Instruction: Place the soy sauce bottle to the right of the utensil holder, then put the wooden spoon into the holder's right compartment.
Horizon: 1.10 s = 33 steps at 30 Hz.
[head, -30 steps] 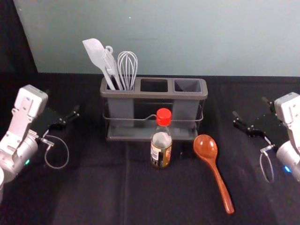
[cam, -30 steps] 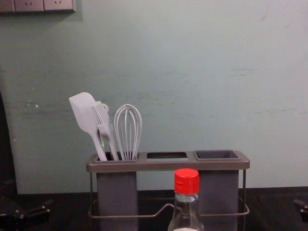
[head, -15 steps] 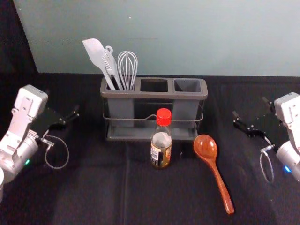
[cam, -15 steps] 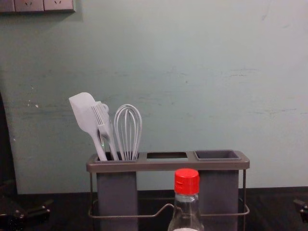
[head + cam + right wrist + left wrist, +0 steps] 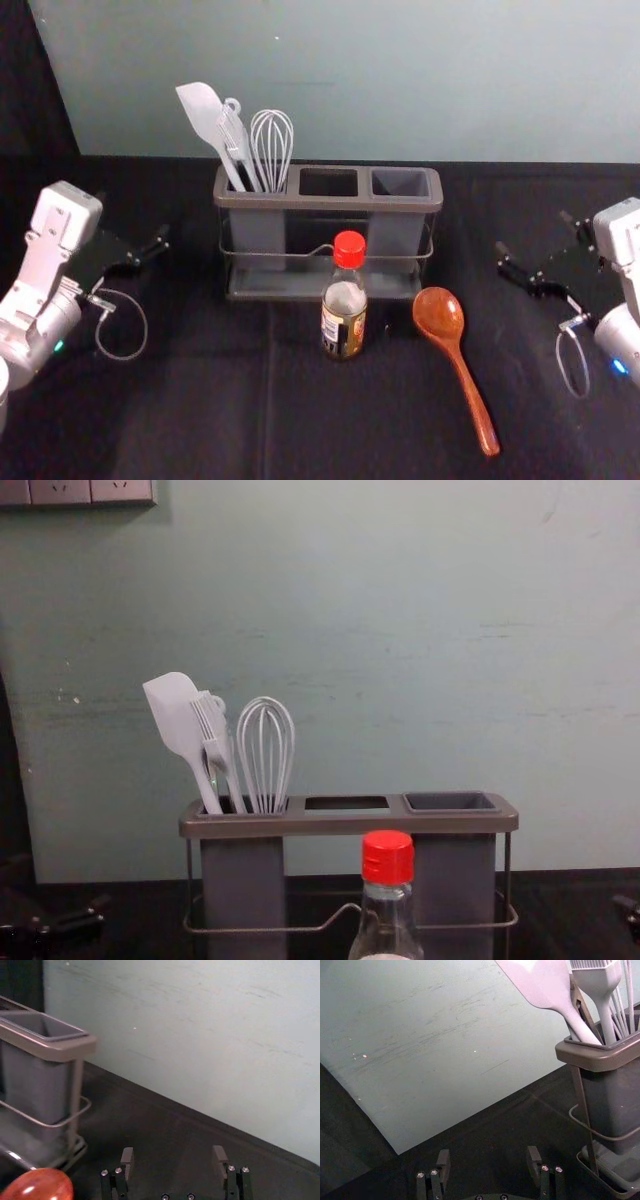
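Observation:
The soy sauce bottle (image 5: 344,300) with its red cap stands upright in front of the grey utensil holder (image 5: 330,204). To its right lies the wooden spoon (image 5: 439,314), bowl toward the holder and handle toward the front. The holder's right compartment (image 5: 400,184) holds nothing. Left of the holder is my left gripper (image 5: 134,222); the left wrist view has this gripper (image 5: 488,1157) open and empty. On the right side, beyond the spoon, is my right gripper (image 5: 533,230), and in the right wrist view the same gripper (image 5: 173,1152) is open with nothing between its fingers.
A white spatula (image 5: 205,117), a brush and a whisk (image 5: 272,145) stand in the holder's left compartment. A pale wall (image 5: 350,80) rises behind the black-covered table (image 5: 200,410). A wire rail (image 5: 300,928) runs around the holder.
My right arm has shifted slightly outward to the right in the head view. The left arm, bottle, spoon and holder have stayed where they were.

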### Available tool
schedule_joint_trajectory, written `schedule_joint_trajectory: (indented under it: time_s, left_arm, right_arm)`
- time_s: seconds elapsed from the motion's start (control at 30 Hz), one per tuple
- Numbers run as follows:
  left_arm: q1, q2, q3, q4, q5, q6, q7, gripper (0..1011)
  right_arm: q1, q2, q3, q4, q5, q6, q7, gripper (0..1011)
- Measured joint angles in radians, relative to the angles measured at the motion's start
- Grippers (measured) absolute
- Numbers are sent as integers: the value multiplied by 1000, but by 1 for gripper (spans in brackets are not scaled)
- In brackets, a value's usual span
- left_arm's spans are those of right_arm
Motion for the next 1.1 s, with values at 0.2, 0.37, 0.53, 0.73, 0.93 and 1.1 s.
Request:
schedule_joint_trajectory:
  time_s: [0.2,0.37,0.53,0.73,0.93,1.1]
  left_arm:
    - [0,0,0,0,0,0,0,1005]
    - [0,0,0,0,0,0,0,1005]
    - [0,0,0,0,0,0,0,1005]
    - [0,0,0,0,0,0,0,1005]
    - [0,0,0,0,0,0,0,1005]
    - [0,0,0,0,0,0,0,1005]
  right_arm:
    - [-55,30,32,-103,59,94,55,1002]
    - [-82,42,42,-171,114,190,110,1002]
    - [-102,31,46,-220,167,284,163,1002]
    - [-102,9,31,-223,164,312,190,1002]
    - [-98,-12,23,-211,140,315,201,1003]
    - [-99,-11,23,-211,140,315,201,1002]
